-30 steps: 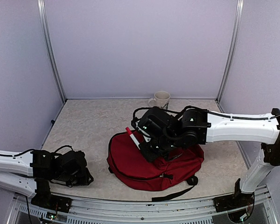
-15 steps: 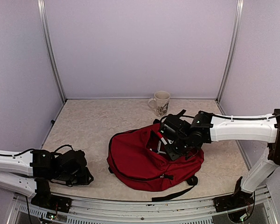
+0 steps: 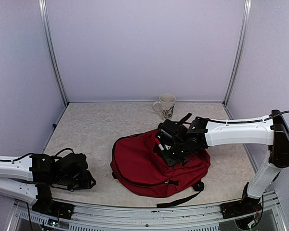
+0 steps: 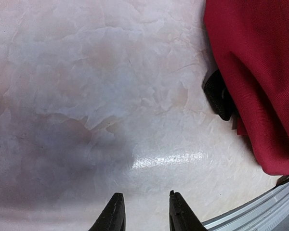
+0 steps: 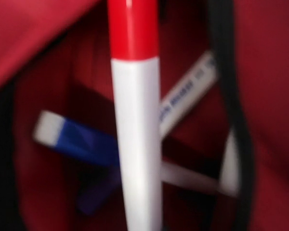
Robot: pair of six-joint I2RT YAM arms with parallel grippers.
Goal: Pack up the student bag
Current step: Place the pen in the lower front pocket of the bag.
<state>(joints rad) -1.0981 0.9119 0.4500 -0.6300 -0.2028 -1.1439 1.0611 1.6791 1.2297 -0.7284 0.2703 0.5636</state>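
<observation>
Right gripper [image 3: 163, 146]: closed on a red-capped white marker [image 5: 135, 125], white end pointing into the open mouth of the student bag [image 3: 139, 168], over other pens [image 5: 72, 139] lying inside. Student bag: flat at centre-front of the table [image 3: 91, 130], long axis left to right, mouth on its far side, straps trailing toward the near rail; mug [image 3: 167, 105] just behind, bare surface to the left and far side. Left gripper [image 4: 144, 216]: jaws narrowly parted, empty, low over the table near the bag's left end, not touching.

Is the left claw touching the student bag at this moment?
Apart. The left wrist view shows a stretch of bare table between the open left claw and the student bag. The top view shows the same gap.
</observation>
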